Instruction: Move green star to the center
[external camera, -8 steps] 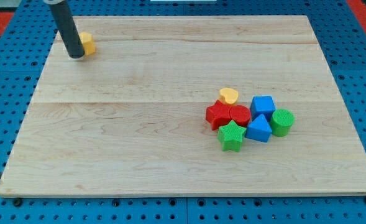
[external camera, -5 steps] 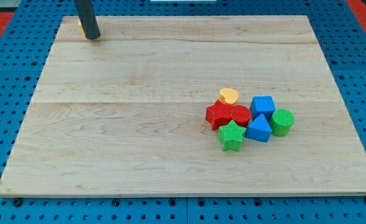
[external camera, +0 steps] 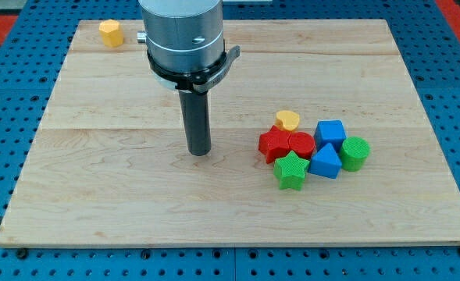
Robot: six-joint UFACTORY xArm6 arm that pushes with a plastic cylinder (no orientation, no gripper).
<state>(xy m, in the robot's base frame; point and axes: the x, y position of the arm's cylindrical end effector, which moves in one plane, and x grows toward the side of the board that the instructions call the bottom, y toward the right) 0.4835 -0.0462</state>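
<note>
On a pale wooden board [external camera: 136, 195], the green star-shaped block [external camera: 290, 171] lies at the view's bottom edge of a cluster, touching a red block [external camera: 276, 144] and a blue block [external camera: 325, 161]. My tip [external camera: 201, 152], a bare dark rod with no claw, rests well to the view's left of the star.

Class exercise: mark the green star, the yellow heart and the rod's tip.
green star [external camera: 290, 171], camera view, centre of its top face.
yellow heart [external camera: 288, 120], camera view, middle of its top.
my tip [external camera: 201, 152], camera view, rod's very end.
</note>
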